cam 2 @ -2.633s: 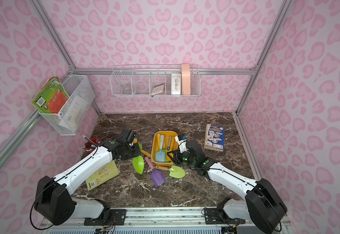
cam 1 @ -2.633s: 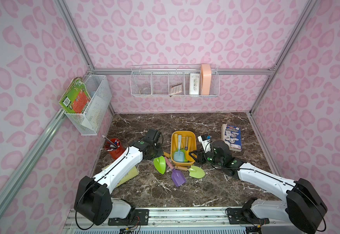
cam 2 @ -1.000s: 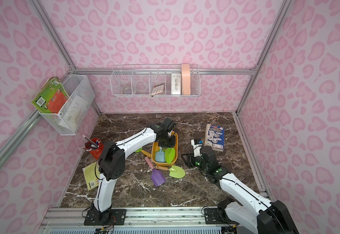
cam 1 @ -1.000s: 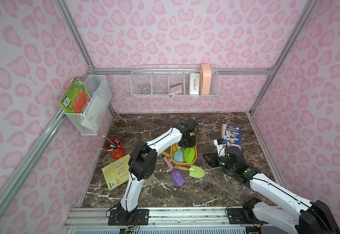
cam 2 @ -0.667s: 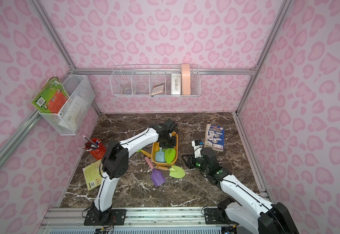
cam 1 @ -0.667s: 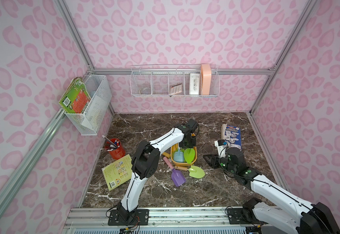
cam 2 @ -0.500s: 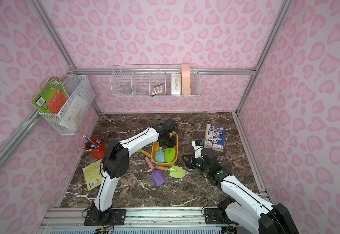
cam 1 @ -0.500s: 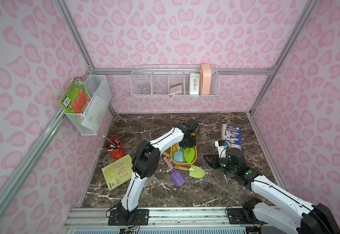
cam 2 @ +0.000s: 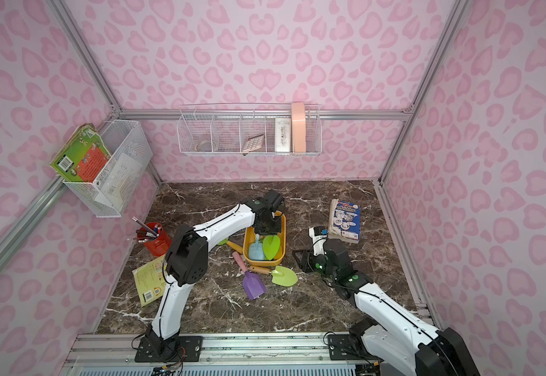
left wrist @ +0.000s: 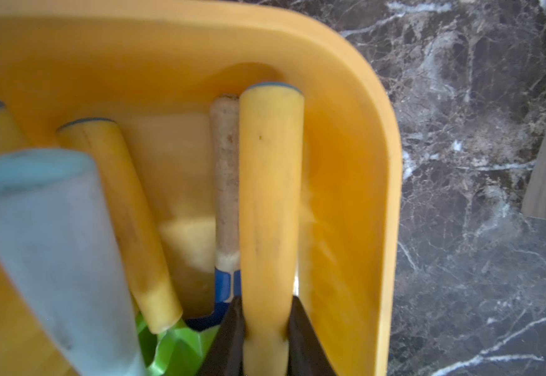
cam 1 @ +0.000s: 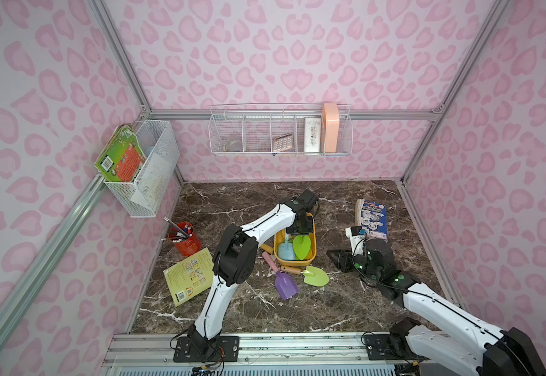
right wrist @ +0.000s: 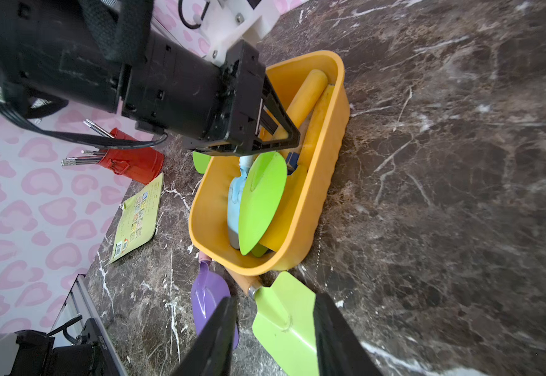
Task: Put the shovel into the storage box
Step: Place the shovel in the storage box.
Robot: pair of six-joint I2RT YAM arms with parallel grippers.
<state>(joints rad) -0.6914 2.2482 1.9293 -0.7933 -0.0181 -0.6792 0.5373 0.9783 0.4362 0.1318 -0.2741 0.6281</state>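
Left gripper (left wrist: 265,314): my dark fingers (left wrist: 232,328) are pinched tight on the shovel (left wrist: 270,195), gripping its smooth, round yellow handle near the blade end. The handle tapers slightly, carries faint scuffs and ends in a blue cap. It lies inside the storage box (left wrist: 379,136), cap close to a rounded corner of the glossy yellow-orange plastic wall, below the rolled rim. In both top views the shovel (cam 1: 301,245) shows a flat, leaf-shaped, bright green blade, tilted within the box and overlapping a pale blue shovel (cam 1: 286,251).

Beside my held handle lies a thinner beige handle (left wrist: 226,169), rough and worn-looking, with a blue collar. Touching or just apart: cannot tell.

Right gripper (right wrist: 274,301): jaws parted, gripping nothing, above the dark, white-veined marble table (right wrist: 460,195). Below it lie a lime shovel (right wrist: 284,312), with a squarish blade and a silvery collar at a wood-coloured handle, and a purple shovel (right wrist: 208,299), scooped and glossy. Both are outside the box, near its short end.
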